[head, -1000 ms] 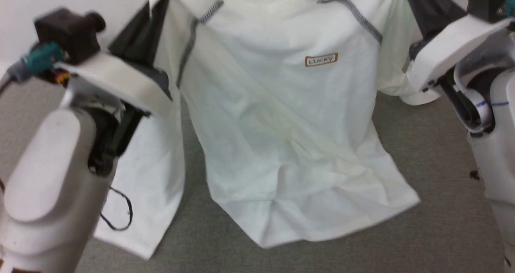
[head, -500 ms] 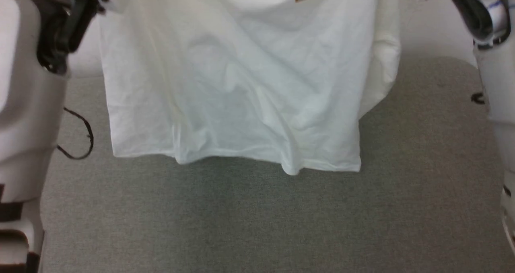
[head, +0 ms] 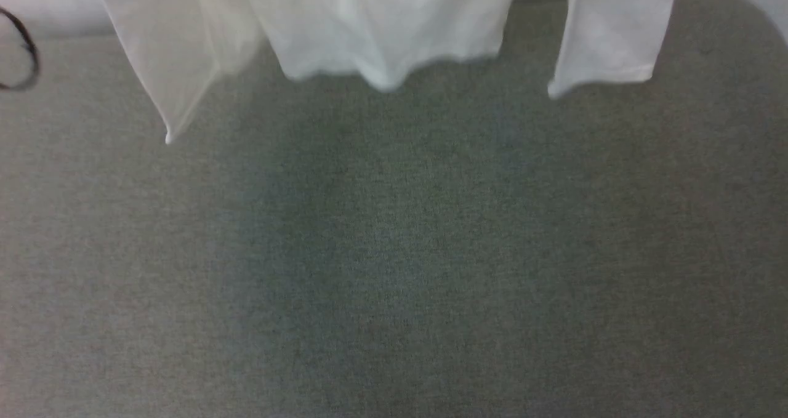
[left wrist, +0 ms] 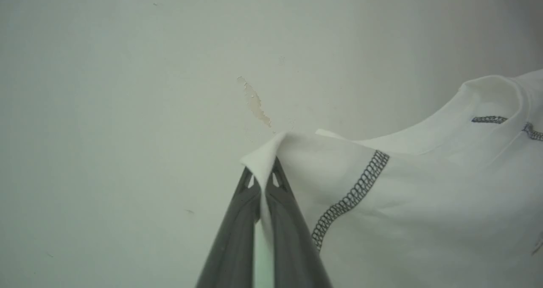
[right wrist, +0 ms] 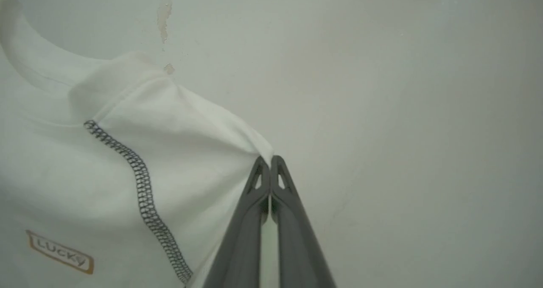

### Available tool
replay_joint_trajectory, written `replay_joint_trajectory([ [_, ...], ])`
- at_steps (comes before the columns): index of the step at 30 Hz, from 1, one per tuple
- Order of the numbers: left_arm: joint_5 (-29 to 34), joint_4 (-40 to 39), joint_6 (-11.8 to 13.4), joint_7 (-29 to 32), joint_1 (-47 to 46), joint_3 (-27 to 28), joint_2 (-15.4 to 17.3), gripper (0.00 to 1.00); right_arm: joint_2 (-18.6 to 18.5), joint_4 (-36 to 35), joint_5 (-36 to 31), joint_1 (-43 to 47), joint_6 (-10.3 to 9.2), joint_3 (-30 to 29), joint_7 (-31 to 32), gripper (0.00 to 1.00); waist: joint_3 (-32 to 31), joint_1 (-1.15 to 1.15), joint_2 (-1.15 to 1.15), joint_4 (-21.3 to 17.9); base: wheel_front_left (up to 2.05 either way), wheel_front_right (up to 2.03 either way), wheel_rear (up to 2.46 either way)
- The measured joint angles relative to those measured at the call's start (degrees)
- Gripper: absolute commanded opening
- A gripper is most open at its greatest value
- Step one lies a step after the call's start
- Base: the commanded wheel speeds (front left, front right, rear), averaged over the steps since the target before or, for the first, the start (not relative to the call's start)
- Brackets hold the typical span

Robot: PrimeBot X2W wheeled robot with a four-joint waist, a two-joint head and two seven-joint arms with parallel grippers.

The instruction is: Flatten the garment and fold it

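The garment (head: 381,30), a thin white long-sleeved shirt, hangs in the air above the grey surface; its hem and two sleeve ends dangle along the top of the head view. In the left wrist view my left gripper (left wrist: 263,173) is shut on a pinch of fabric at one shoulder of the garment (left wrist: 403,203), beside the dark zigzag seam. My right gripper (right wrist: 269,160) is shut on the other shoulder of the garment (right wrist: 127,160) in the right wrist view, where the brown-outlined LUCKY patch (right wrist: 59,257) shows at lower left.
A grey fabric-covered surface (head: 394,252) spreads below the hanging shirt. A loop of black cable (head: 21,55) lies at its far left. A pale wall (left wrist: 127,110) with a chipped paint mark (left wrist: 254,101) stands behind the shirt.
The shirt has been lifted off the surface: it first lay partly on it, and now its hem and sleeve ends hang free. The head view has shifted, and both arms have left it.
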Motion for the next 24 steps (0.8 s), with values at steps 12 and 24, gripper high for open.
replay_joint_trajectory([
  [12,4.53,4.42,-1.05,-11.61,-12.2,0.23,0.94,0.0,-2.8,5.42,-9.95,-14.68,0.02,0.22,-5.93,0.0,15.02,0.01,-0.01,0.83,0.0,0.0,0.0],
  [24,4.52,7.08,-2.88,-18.9,-12.87,-0.87,1.22,0.0,-3.71,8.23,-11.95,-16.73,0.05,1.71,-10.98,0.0,25.86,0.0,-0.01,2.11,0.0,0.0,0.0],
])
